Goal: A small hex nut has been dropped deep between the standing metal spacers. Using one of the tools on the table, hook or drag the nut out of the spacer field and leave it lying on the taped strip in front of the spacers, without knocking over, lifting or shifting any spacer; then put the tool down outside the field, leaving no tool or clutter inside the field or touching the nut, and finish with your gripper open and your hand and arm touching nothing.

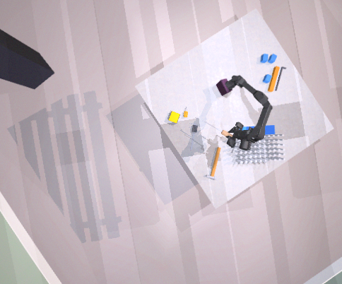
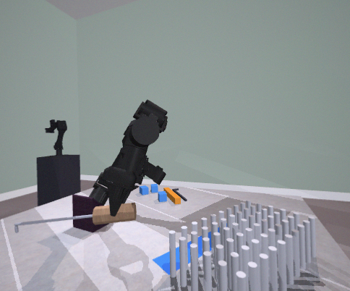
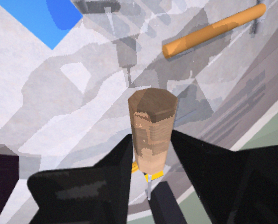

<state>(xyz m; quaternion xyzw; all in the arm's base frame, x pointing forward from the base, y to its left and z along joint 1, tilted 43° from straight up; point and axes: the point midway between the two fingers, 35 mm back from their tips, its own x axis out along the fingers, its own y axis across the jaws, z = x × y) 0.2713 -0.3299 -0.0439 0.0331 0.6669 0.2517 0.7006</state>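
Observation:
My gripper (image 1: 227, 134) (image 2: 114, 211) (image 3: 151, 135) is shut on the wooden handle (image 2: 126, 212) (image 3: 151, 122) of a hook tool, held above the table. Its thin metal rod (image 2: 53, 219) points away from the spacers and ends in a small bent tip (image 2: 16, 228). The standing metal spacers (image 1: 278, 153) (image 2: 172, 255) are beside the gripper in the top view, partly under the arm, and appear upright. The blue taped strip (image 1: 269, 130) (image 2: 194, 249) (image 3: 40, 22) runs along the spacers' edge. The hex nut cannot be made out in any view.
An orange-handled tool (image 1: 215, 162) (image 3: 215, 31) with a crossbar lies beside the field. A yellow block (image 1: 174, 117), a small orange piece (image 1: 185, 114) and a dark block (image 1: 194, 128) lie farther off. Blue cubes (image 1: 264, 58) (image 2: 144, 190), an orange bar (image 1: 273, 79) (image 2: 172, 195) and a black L-shaped rod (image 1: 280, 78) lie across the table.

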